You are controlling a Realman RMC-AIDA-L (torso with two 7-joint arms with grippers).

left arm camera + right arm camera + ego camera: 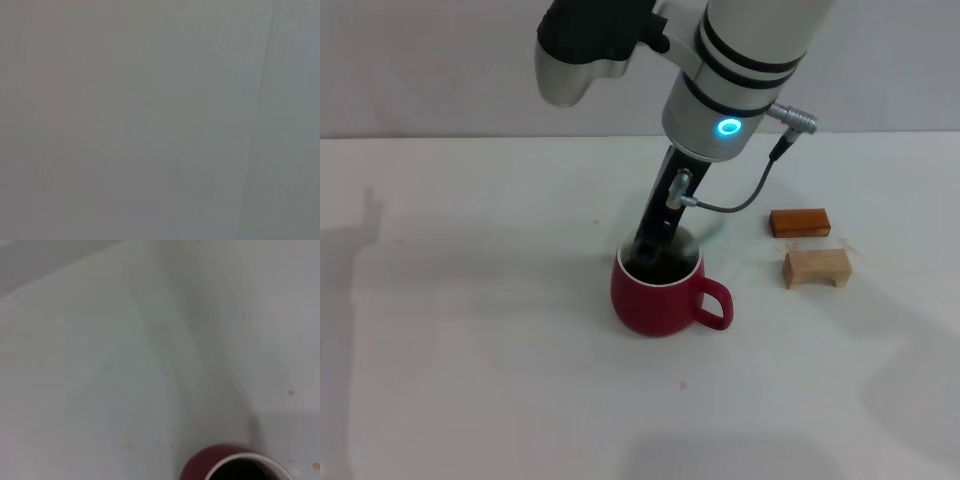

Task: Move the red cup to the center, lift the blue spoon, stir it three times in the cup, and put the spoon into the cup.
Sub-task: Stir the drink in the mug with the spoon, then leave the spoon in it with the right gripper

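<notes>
The red cup (660, 300) stands near the middle of the white table (470, 320), with its handle pointing right and dark liquid inside. My right gripper (648, 250) comes down at a slant from above, and its dark tip dips into the cup's mouth just left of its centre. The right wrist view catches only part of the cup's rim (235, 465) at the picture's edge. The blue spoon shows only as a faint blur beside my right gripper in the head view. My left arm does not show in the head view, and its wrist view holds only a plain grey surface.
An orange-brown block (800, 221) lies to the right of the cup. A pale wooden block (816, 267) sits just in front of it. A grey cable (740, 200) loops off the right wrist above the table.
</notes>
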